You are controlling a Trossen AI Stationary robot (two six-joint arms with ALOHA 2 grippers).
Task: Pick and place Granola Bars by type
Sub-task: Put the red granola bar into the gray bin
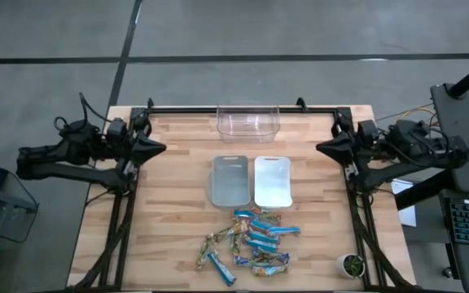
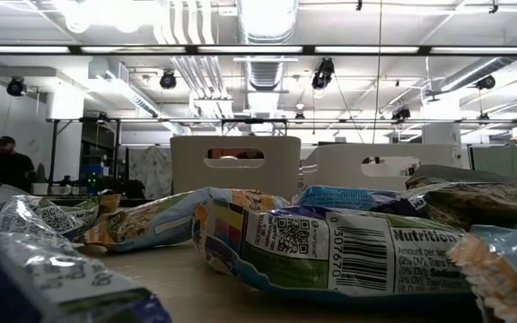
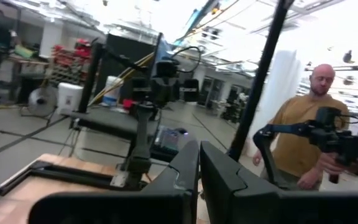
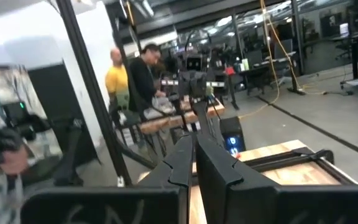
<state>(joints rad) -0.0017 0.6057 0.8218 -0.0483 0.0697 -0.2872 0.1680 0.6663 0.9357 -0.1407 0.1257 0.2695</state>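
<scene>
Both grippers, left (image 1: 159,148) and right (image 1: 322,148), are pinched closed and empty above the wooden table (image 1: 169,203); shiny crinkled granola bars (image 1: 251,240) lie heaped near rectangular plastic bins (image 1: 251,181).

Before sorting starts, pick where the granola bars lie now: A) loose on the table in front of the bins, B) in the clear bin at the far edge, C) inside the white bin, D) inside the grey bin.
A: the granola bars lie heaped on the bare table, outside the grey bin and white bin.

Grey bin (image 1: 229,181) beside white bin (image 1: 272,181); clear bin (image 1: 247,120) at the table's (image 1: 177,203) back edge.
</scene>
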